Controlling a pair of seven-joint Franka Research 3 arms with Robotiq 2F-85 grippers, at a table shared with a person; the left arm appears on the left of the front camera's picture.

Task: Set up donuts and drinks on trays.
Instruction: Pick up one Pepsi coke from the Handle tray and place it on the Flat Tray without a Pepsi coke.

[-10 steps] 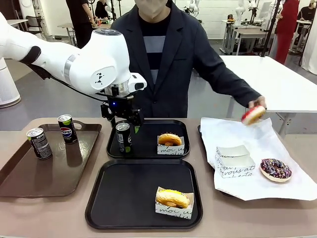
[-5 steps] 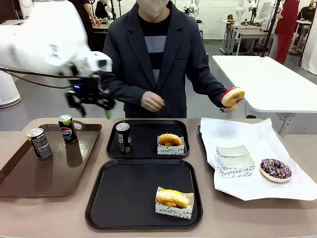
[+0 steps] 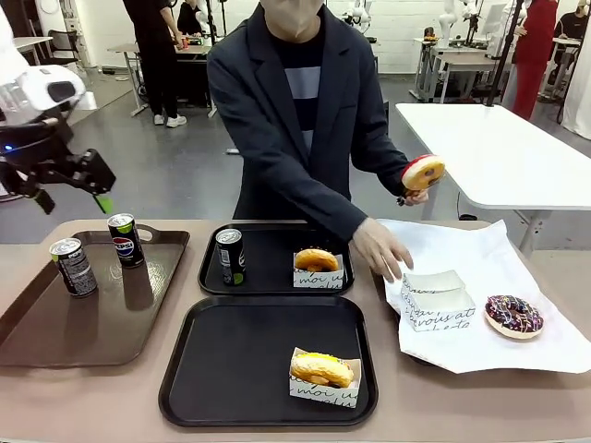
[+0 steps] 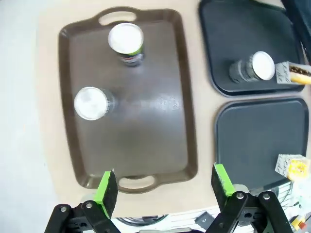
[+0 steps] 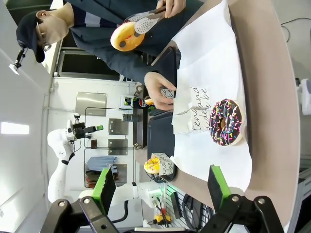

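The left pincer (image 3: 72, 196) is black with green pads (image 4: 107, 187), a blue light under its white wrist. The right pincer (image 5: 160, 183) matches. The person (image 3: 286, 138) wears a dark jacket over a grey-banded top.

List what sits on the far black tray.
The far black tray holds one upright soda can at its left and a golden donut in a white paper tray. The person's sleeve covers its far right corner.
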